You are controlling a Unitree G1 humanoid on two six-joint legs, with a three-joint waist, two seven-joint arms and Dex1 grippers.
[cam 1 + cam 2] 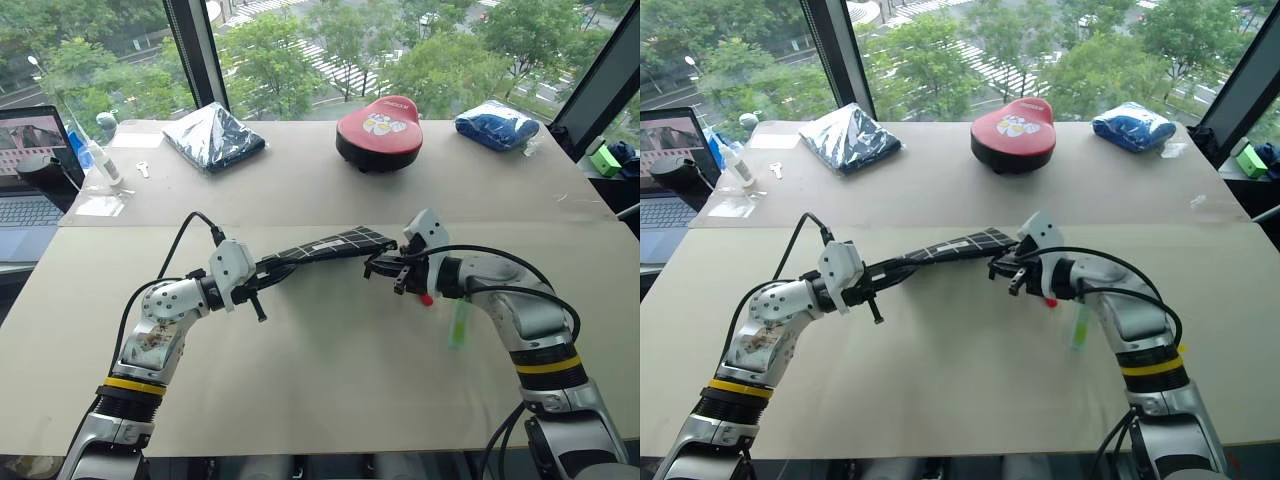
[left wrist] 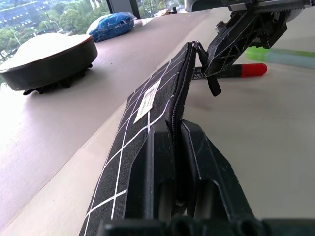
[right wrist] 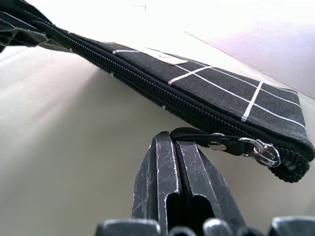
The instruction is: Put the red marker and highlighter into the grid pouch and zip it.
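Observation:
The black grid pouch hangs level above the table, stretched between both grippers. My left gripper is shut on the pouch's left end, its fingers clamping the zipper edge. At the right end, my right gripper is shut on the dark pull strap of the zipper, fingertips pressed together. The zipper teeth along the near edge look closed. Just below the right gripper, the red marker lies on the table, its red cap showing. The light-green highlighter lies beside it, nearer my right forearm.
A red cushion-like case stands at the back centre of the table. Beside it are a blue bag to the right and a dark wrapped bundle to the left. A laptop and a bottle sit at the far left.

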